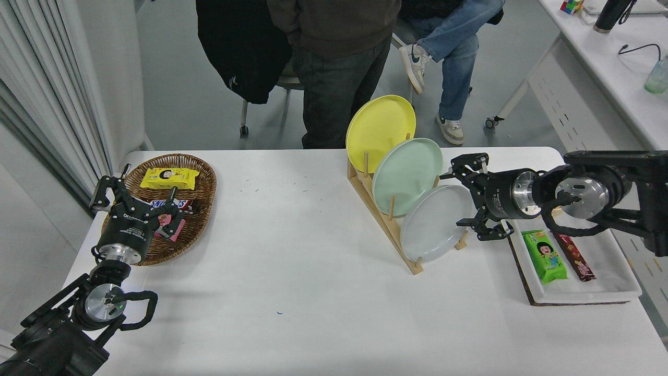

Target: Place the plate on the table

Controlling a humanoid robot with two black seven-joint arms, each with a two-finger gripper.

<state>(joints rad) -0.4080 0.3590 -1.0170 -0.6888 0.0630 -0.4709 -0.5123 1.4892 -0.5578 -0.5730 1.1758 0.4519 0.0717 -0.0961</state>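
Plate is seated upright in the front slot of the wooden rack on the table; right gripper is spread wide at its right rim, nothing gripped; left gripper parked open over the basket

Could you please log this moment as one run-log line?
phase: approach | right end effector: open beside round pale grey plate | plate: standing in wooden rack | left end effector: parked

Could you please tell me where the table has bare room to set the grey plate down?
The table is bare between the wicker basket and the wooden rack, and along the near edge. It is crowded between rack and white tray, where the right gripper works.
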